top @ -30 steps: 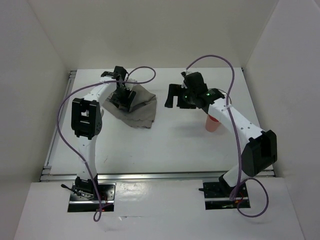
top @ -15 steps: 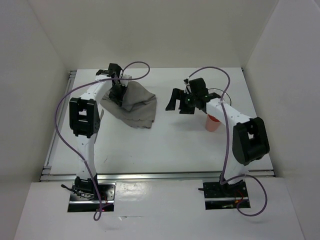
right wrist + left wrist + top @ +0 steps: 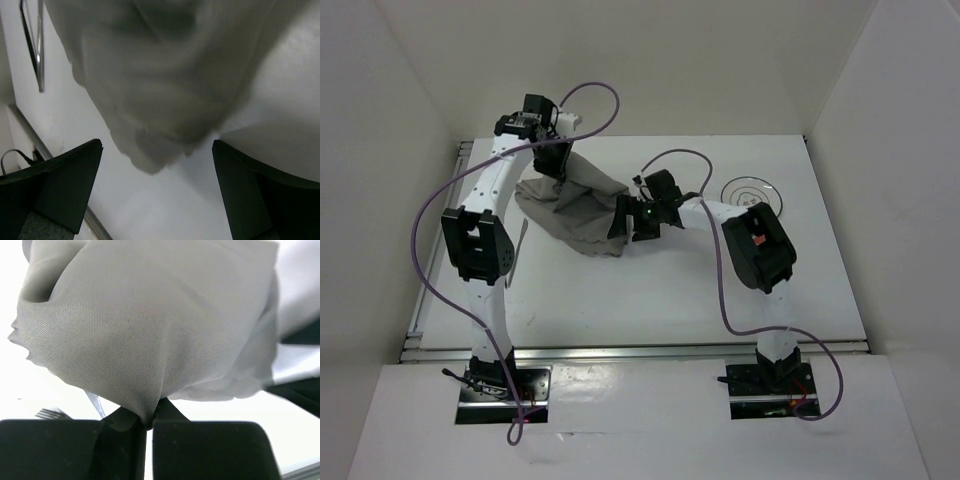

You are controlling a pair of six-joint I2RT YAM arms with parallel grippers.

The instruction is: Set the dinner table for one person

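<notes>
The white dinner table (image 3: pixel 660 290) carries a grey cloth mat (image 3: pixel 580 210) at its far left. My left gripper (image 3: pixel 558 165) is shut on the mat's far edge and holds that part up off the table, so the cloth drapes down. In the left wrist view the grey cloth (image 3: pixel 150 325) is bunched and pinched between the black fingers of the left gripper (image 3: pixel 147 422). My right gripper (image 3: pixel 628 222) stands open at the mat's right corner. In the right wrist view the cloth's frayed corner (image 3: pixel 150 100) hangs just ahead of the right gripper (image 3: pixel 157 147), with nothing between its fingers.
A clear glass plate (image 3: pixel 752 190) lies at the far right. Fork tines (image 3: pixel 47 413) show on the table under the lifted cloth. The silver rail (image 3: pixel 620 350) edges the near side, and white walls close in the other sides.
My left gripper closed on the cloth and lifted it toward the far left. The right arm swung left from beside a pink cup to the cloth's right corner, staying open.
</notes>
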